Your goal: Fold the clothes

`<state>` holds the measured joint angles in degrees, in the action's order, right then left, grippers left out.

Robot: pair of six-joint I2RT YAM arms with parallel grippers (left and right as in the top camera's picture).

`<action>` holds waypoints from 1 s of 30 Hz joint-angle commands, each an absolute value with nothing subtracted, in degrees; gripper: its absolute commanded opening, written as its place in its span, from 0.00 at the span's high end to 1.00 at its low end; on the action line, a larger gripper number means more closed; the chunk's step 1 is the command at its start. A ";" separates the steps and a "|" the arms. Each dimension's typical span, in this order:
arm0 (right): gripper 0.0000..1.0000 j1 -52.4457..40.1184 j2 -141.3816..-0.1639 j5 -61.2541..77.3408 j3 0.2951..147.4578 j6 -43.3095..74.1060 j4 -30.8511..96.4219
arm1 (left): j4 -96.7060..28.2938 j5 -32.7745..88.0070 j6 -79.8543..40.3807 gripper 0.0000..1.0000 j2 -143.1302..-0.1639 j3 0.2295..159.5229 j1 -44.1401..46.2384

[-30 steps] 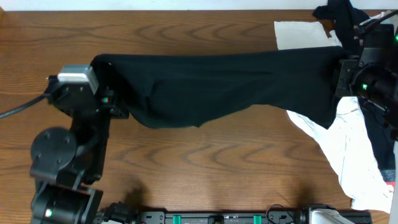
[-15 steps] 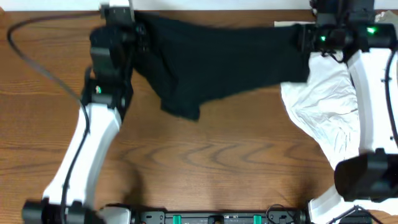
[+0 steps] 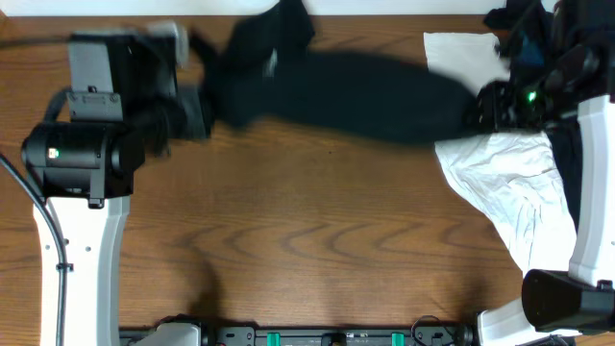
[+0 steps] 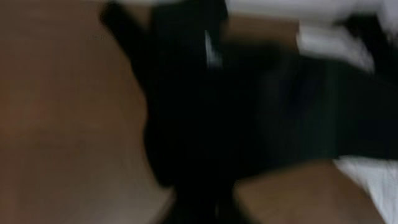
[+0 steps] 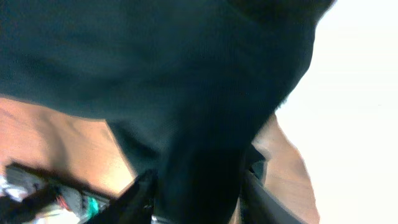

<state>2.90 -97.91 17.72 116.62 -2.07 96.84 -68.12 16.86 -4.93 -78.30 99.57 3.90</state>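
A black garment (image 3: 356,91) is stretched, blurred by motion, across the far part of the wooden table between my two grippers. My left gripper (image 3: 204,108) is starting to open at its left end, where the cloth bunches up toward the far edge. My right gripper (image 3: 478,108) is opening at its right end. In the left wrist view the black cloth (image 4: 249,118) fills the middle of the frame and hides the fingers. In the right wrist view the black cloth (image 5: 155,81) runs between the two fingers (image 5: 196,196).
A crumpled white garment (image 3: 514,187) lies at the right of the table, under my right arm. A white cloth (image 3: 456,53) lies flat at the far right, with more dark clothing (image 3: 514,17) at the far right corner. Bare wood (image 3: 307,240) spans the middle and front.
Both arms have swung the black garment from the table's middle to the far edge and back a little. The cloth now hangs as a narrower, blurred band, bunched at the left.
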 commanded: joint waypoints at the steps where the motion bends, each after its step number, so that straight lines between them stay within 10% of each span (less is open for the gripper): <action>1: 0.43 2.92 -98.32 11.75 110.67 -3.51 97.06 | -73.76 18.57 -5.80 0.48 -79.81 98.85 3.70; 7: 0.38 3.38 -98.70 9.47 105.80 -3.51 92.12 | -71.22 16.67 -3.86 0.15 -79.83 98.74 3.66; 23: 0.35 3.36 -98.72 8.36 105.21 -3.95 85.84 | -57.17 9.63 -2.15 0.13 -92.88 98.70 3.66; 26: 0.43 3.36 -98.94 8.36 105.21 -3.92 84.79 | -54.46 10.24 -2.15 0.31 -98.52 98.70 3.70; 29: 0.96 3.25 -99.70 8.38 105.19 -3.92 82.39 | -50.26 12.36 -1.91 0.78 -105.25 98.70 3.84; 30: 0.99 3.09 -100.22 8.38 105.19 -3.92 81.60 | -49.01 13.15 -1.89 0.81 -107.09 98.70 3.95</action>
<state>2.98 -98.85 8.71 105.54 -3.66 83.02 -51.18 11.03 -2.74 -102.17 98.87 3.86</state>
